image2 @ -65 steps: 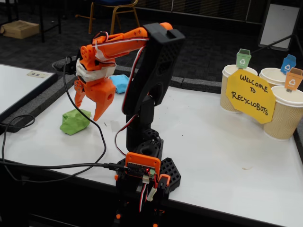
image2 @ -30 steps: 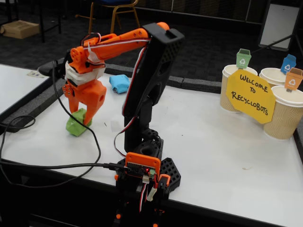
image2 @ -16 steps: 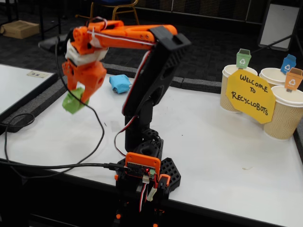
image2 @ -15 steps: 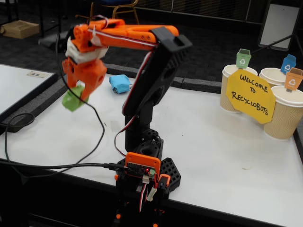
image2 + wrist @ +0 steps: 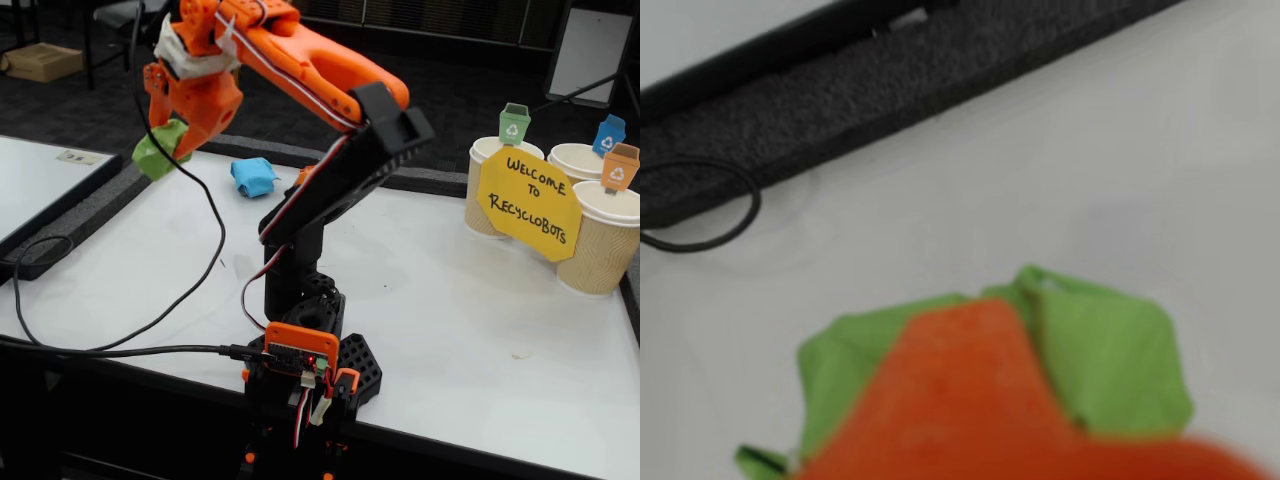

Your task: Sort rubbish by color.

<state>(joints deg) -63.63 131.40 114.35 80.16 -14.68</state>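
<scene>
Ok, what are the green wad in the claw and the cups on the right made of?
The green wad, held in the claw, looks like crumpled matte paper: sharp creases and folded flaps show in the wrist view. The cups look like ribbed paper or cardboard, tan and dull; their material is less certain from here.

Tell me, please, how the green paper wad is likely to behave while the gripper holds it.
The green wad is crumpled paper, so it probably squashes rather than resists the gripper. It hangs above the table in a small arm's grasp, so it is likely light. Its creased surface should resist slipping.
</scene>
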